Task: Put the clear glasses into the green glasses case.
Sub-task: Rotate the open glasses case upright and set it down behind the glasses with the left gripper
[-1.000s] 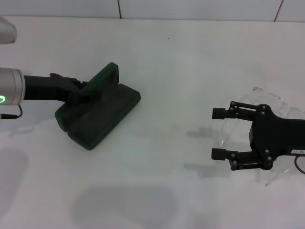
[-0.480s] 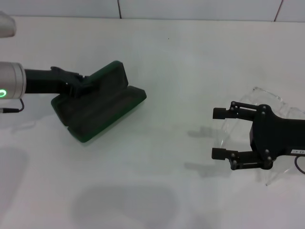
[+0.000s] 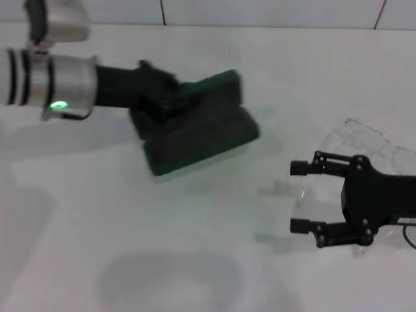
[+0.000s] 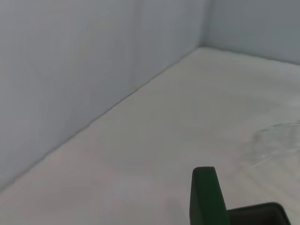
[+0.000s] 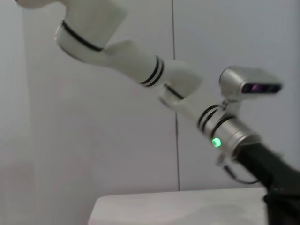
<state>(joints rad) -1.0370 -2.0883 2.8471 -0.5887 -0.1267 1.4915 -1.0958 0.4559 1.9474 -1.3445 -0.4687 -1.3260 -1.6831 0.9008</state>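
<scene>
The green glasses case (image 3: 201,127) is in the middle of the table, its lid (image 3: 218,90) raised part way. My left gripper (image 3: 164,101) reaches in from the left and is shut on the case's back edge. An edge of the case (image 4: 206,199) also shows in the left wrist view. The clear glasses (image 3: 367,138) lie on the table at the right, partly hidden under my right gripper (image 3: 298,197). That gripper is open and empty, its fingers pointing left toward the case. The glasses (image 4: 276,138) show faintly in the left wrist view.
The white table (image 3: 195,247) meets a tiled wall (image 3: 260,12) at the back. The right wrist view shows only my left arm (image 5: 220,126) against the wall.
My left arm has swung right and toward the back, taking the green case with it and turning it. The case is now nearer the glasses. The right gripper has barely moved.
</scene>
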